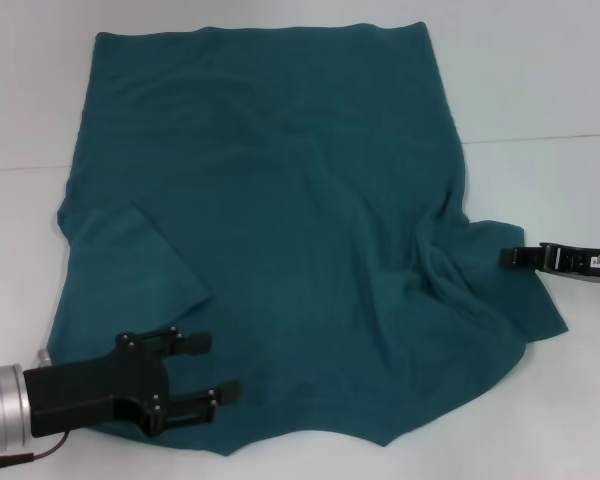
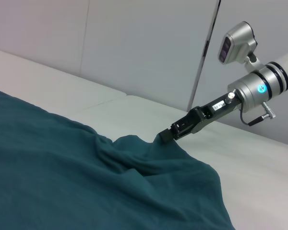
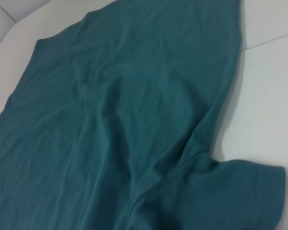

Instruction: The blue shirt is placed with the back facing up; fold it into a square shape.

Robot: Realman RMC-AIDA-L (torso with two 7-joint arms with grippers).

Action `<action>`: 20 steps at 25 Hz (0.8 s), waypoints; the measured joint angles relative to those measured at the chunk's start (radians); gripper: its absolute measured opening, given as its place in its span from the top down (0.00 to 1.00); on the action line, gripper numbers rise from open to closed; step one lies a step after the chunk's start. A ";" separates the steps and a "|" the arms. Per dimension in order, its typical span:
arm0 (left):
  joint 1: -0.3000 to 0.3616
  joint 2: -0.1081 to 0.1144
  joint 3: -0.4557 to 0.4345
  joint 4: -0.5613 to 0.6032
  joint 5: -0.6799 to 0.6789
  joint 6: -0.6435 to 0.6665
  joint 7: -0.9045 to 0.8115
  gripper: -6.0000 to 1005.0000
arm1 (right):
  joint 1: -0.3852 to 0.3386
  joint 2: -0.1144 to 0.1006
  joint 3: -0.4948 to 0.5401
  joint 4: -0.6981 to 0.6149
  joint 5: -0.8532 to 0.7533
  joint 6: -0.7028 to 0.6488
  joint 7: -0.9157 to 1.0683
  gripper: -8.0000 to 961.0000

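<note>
The blue shirt lies spread on the bench. Your left hand hovers open above its near edge (empty); your right hand is closing on the sleeve, likely to pull it outward.

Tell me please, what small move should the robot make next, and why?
Probably the right gripper should close on the sleeve edge it touches and pull it outward, away from the blue shirt. The shirt lies spread out, bunched near that gripper, while the left gripper hovers open above the near hem.
</note>
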 joint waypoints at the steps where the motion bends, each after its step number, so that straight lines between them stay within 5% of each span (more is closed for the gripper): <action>1: 0.000 0.000 0.000 0.000 0.000 0.000 0.000 0.25 | 0.000 0.000 0.001 -0.001 0.001 0.001 -0.001 0.38; 14: 0.000 -0.004 0.000 0.000 -0.006 -0.006 -0.002 0.25 | -0.011 -0.006 0.074 -0.014 0.003 0.001 -0.029 0.98; 20: 0.000 -0.006 -0.001 -0.003 -0.008 -0.007 -0.006 0.25 | -0.011 -0.012 0.071 -0.014 0.001 -0.003 -0.029 0.99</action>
